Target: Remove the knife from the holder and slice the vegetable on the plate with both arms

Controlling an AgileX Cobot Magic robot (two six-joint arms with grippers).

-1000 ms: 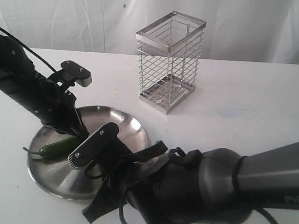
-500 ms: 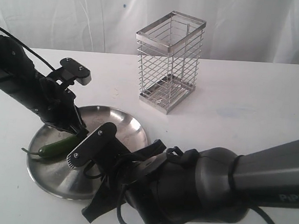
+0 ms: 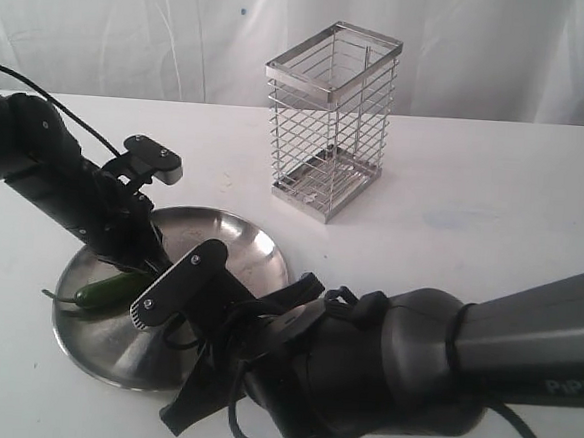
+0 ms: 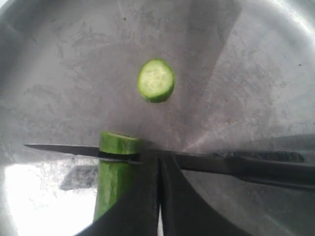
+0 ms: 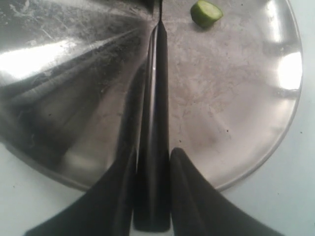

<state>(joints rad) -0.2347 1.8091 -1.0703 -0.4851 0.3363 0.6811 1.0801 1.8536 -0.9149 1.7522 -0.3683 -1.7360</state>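
The green chili (image 4: 114, 182) lies on the steel plate (image 4: 246, 59), its cut end facing a loose round slice (image 4: 156, 80). The black knife (image 4: 216, 164) crosses the plate with its blade sunk into the chili just behind the cut end. My left gripper (image 4: 158, 160) is shut, its fingers pressed together right beside the chili, partly covering it. My right gripper (image 5: 153, 151) is shut on the knife (image 5: 156, 98) handle at the plate's near rim. In the exterior view the left gripper (image 3: 149, 261) bears down at the chili's (image 3: 107, 288) end.
The chrome wire holder (image 3: 329, 121) stands empty behind the plate (image 3: 260, 247) on the white table. My bulky right arm (image 3: 361, 374) fills the foreground and hides the plate's near right side. A white cloth hangs at the back.
The left arm has sunk lower and shifted slightly right over the chili. The right arm and knife have barely moved.
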